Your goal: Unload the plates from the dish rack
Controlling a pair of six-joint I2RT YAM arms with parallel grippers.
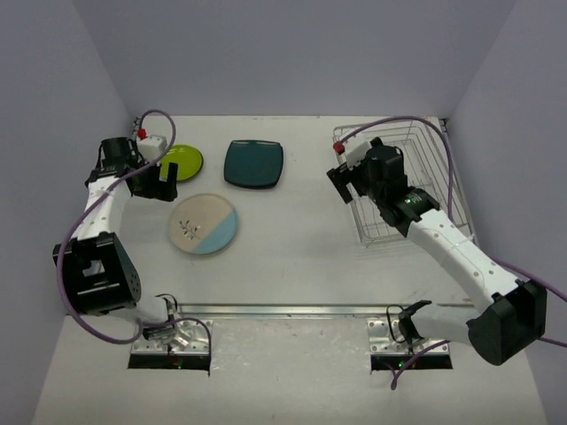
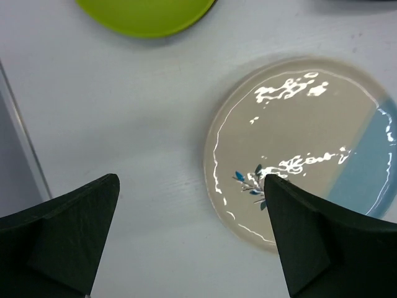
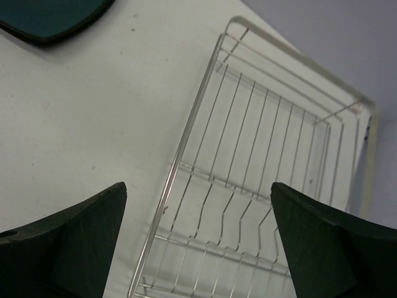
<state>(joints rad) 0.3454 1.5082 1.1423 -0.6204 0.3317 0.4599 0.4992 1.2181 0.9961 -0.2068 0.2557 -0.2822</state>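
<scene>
left gripper: jaws spread wide with nothing between them, hanging over the table at the left edge of the cream-and-blue plate
right gripper: also wide open and empty, hovering over the left rim of the dish rack
plates: I count three, all flat on the table's left half and not touching each other: the lime-green plate and the dark teal plate further back, the cream-and-blue one nearest the arms
rack: far right of the table; every slot I can see looks bare, though the right arm covers part of it from above
step in hand: my guess is the left arm backs away from the cream-and-blue plate while the right checks the rack for leftovers
how to do it well: lift the left one straight up first, since one finger sits right over that plate's rim and a sideways swing could nudge it
right side tip: stay above the wires, and only dip in if a plate actually turns up
</scene>
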